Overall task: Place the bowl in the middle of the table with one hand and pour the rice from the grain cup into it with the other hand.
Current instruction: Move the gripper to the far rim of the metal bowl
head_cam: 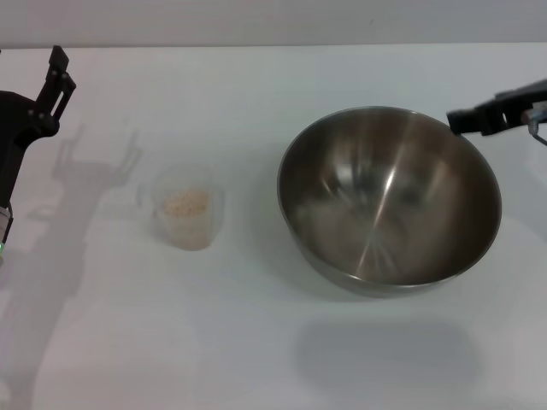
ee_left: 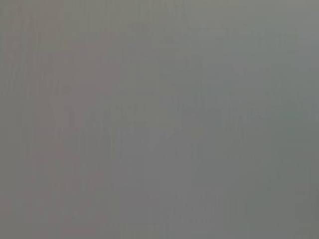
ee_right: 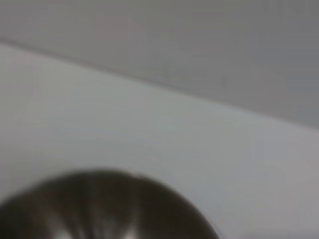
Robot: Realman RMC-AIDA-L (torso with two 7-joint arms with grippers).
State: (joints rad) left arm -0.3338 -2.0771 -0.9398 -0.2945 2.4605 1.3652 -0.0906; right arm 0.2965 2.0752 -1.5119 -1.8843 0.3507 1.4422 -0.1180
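Note:
The steel bowl [head_cam: 389, 201] stands right of the table's middle on the white table [head_cam: 256, 342]. My right gripper [head_cam: 457, 120] reaches in from the right edge and is part open at the bowl's far right rim. The bowl's dark rim shows blurred in the right wrist view [ee_right: 99, 209]. The clear grain cup [head_cam: 188, 212] stands left of the middle with pale rice [head_cam: 186, 203] in it. My left gripper [head_cam: 58, 77] is open and empty at the far left, well back from the cup. The left wrist view shows only plain grey.
The table's far edge [head_cam: 273, 44] meets a grey wall at the back. The left arm's shadows [head_cam: 94, 171] fall on the table beside the cup. Bare table lies between cup and bowl and along the front.

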